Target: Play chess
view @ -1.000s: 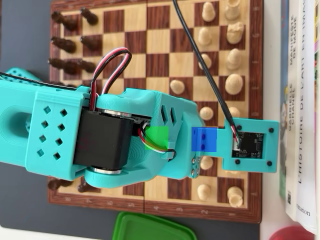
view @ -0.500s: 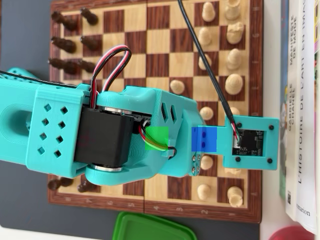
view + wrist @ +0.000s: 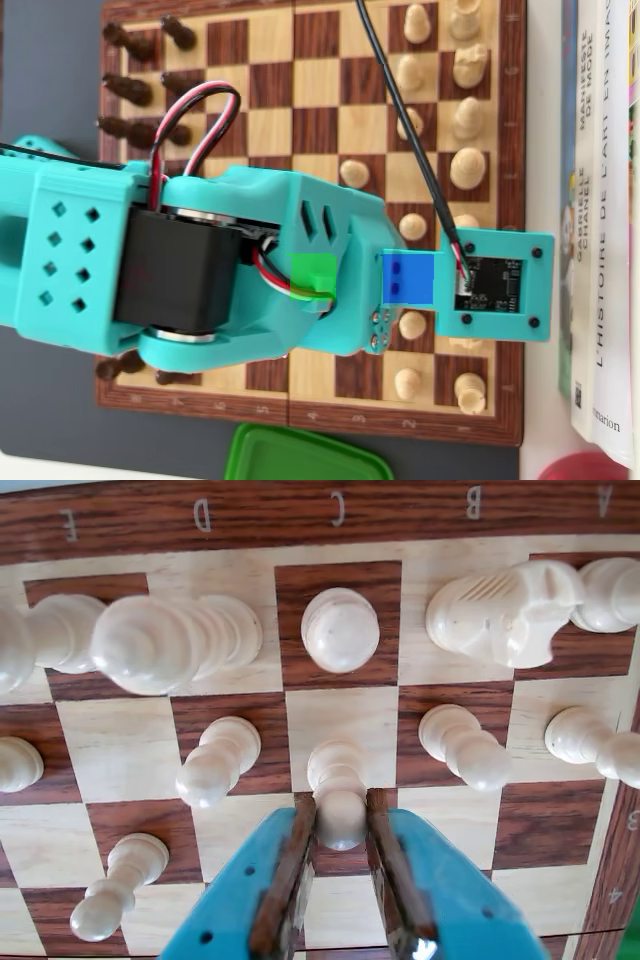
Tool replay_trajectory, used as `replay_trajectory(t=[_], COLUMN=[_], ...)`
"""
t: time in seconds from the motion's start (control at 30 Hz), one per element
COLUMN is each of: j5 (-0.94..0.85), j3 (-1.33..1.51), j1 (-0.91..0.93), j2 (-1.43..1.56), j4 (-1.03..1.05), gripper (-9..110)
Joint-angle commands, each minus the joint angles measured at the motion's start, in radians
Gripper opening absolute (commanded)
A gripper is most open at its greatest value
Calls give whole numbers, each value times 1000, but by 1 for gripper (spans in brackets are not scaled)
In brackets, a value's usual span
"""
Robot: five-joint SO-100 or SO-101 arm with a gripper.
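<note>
In the wrist view my blue gripper (image 3: 341, 815) with brown pads (image 3: 296, 865) is shut on the round head of a white pawn (image 3: 337, 772) in the C file. Both pads touch the head. The pawn's base is over the border of a light and a dark square; I cannot tell whether it is lifted. The wooden chessboard (image 3: 345, 720) fills this view. In the overhead view the turquoise arm (image 3: 250, 270) covers the middle of the board (image 3: 315, 130), and the gripper and the held pawn are hidden under it.
White pawns stand either side of the held one (image 3: 218, 762) (image 3: 465, 745). Behind are a white bishop (image 3: 340, 630), a knight (image 3: 505, 610) and tall pieces (image 3: 160, 640). Overhead, black pieces (image 3: 140, 90) are at left, books (image 3: 600, 200) at right, and a green lid (image 3: 300, 455) below.
</note>
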Motion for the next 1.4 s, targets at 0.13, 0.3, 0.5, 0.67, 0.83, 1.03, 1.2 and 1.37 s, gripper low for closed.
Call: replay_trajectory(t=[0.13, 0.3, 0.5, 0.67, 0.83, 1.03, 1.2, 1.37], j5=[-6, -6, -3, -2, 2, -5, -6, -6], j3=[75, 172, 302, 393, 457, 488, 489, 491], j1=[2, 8, 8, 9, 21, 48, 75, 83], j2=[144, 242, 344, 416, 451, 462, 454, 453], j4=[2, 2, -6, -8, -9, -9, -11, -11], gripper=[8, 8, 8, 8, 8, 8, 8, 8])
